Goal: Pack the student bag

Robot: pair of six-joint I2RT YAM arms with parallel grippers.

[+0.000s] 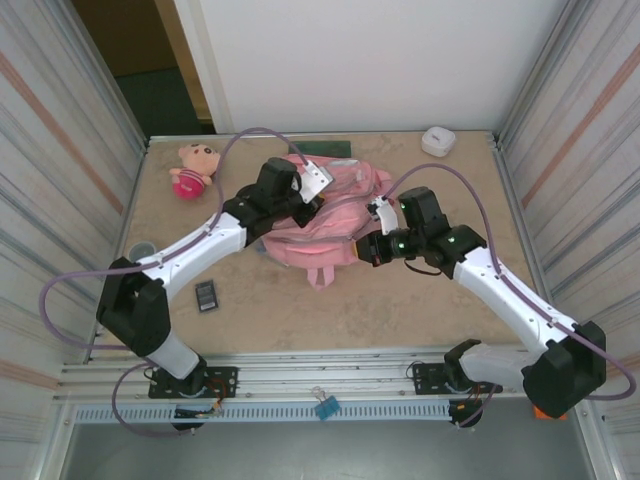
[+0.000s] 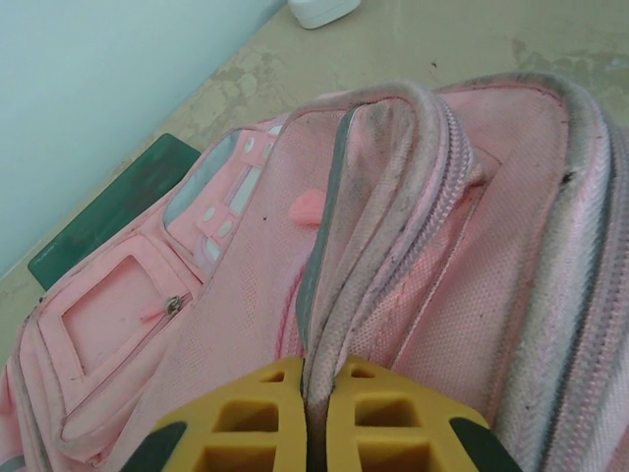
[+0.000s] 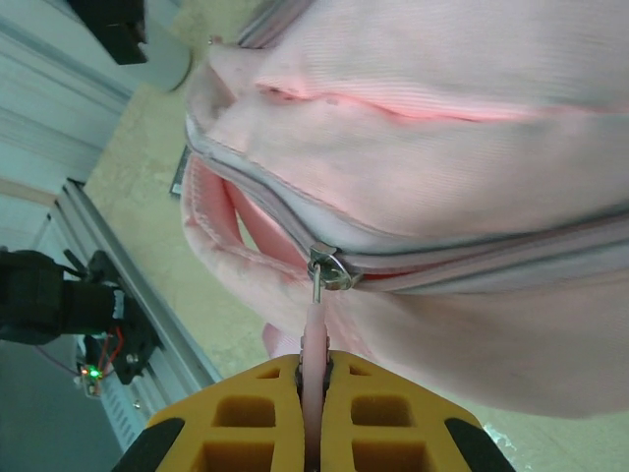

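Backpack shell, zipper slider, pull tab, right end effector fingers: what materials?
By look: backpack is woven fabric, matte, weave visible, grubby along the seams; likely synthetic. The zipper slider is metal, with silvery glints. The pull tab is a pale pink strip, soft plastic or rubber; can't tell which. The fingers of the right end effector are rigid yellow plastic, matte, with open pockets; possibly printed.

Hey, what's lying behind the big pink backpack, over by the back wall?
A flat dark green board lies behind the large pink fabric backpack, along the back wall. Its near edge is covered by the backpack, so how far it reaches underneath is hidden.
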